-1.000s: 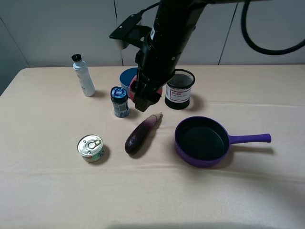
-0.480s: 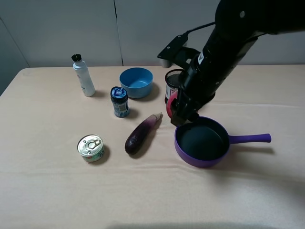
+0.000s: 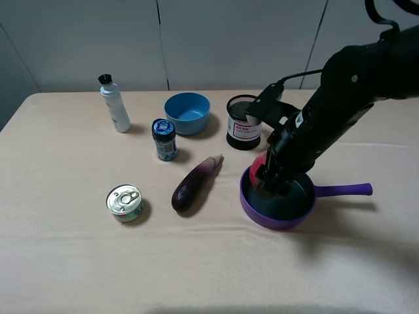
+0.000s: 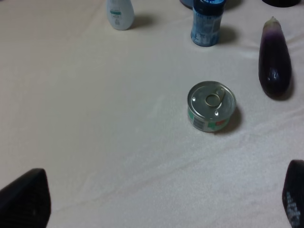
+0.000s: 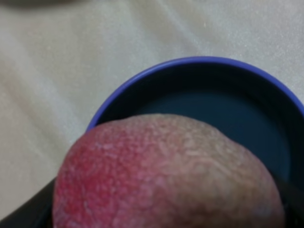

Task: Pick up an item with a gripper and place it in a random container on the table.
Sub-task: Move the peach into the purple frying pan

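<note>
Right tool [image 3: 265, 178] clamped on round peach [image 3: 256, 163] over purple pan [image 3: 275, 221] lower right, handle [image 3: 344, 190] pointing right, open bench [image 3: 65, 261] along bottom edge, left tool [image 4: 159, 197] fingers spread apart.

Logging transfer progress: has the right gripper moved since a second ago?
Yes. The right gripper, shut on the peach, went from the blue bowl rightward and nearer the camera. It is now over the purple pan.
</note>
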Controlling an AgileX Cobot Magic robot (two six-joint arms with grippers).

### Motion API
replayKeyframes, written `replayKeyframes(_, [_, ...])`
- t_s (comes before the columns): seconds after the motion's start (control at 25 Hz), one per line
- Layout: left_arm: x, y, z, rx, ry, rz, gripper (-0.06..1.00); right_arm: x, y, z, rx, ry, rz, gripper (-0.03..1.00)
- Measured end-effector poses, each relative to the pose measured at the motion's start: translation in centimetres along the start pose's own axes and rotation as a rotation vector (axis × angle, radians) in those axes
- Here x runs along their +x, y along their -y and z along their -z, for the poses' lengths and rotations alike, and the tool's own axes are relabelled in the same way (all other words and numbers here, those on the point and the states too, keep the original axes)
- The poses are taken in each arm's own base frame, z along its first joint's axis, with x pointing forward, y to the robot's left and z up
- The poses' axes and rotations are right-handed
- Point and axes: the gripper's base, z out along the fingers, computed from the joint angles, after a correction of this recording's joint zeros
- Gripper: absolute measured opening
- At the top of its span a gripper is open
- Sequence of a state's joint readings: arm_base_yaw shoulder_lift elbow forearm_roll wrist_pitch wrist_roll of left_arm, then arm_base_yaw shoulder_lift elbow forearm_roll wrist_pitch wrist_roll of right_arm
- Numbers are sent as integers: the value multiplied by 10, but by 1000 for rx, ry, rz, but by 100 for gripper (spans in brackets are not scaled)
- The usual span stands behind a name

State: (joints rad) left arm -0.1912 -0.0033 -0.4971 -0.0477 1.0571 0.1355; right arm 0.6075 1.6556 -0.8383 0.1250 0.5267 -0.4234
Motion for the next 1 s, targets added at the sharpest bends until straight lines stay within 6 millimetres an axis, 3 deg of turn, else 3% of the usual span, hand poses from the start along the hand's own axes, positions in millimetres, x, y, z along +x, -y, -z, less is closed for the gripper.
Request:
replayKeyframes(0.28, [0,0,0,0,0,0,99,13,-3,-10,17,20,-6,52])
replayKeyframes(1.0, [0,0,0,0,0,0,99,15,-2,-26,9,-13,-9,52])
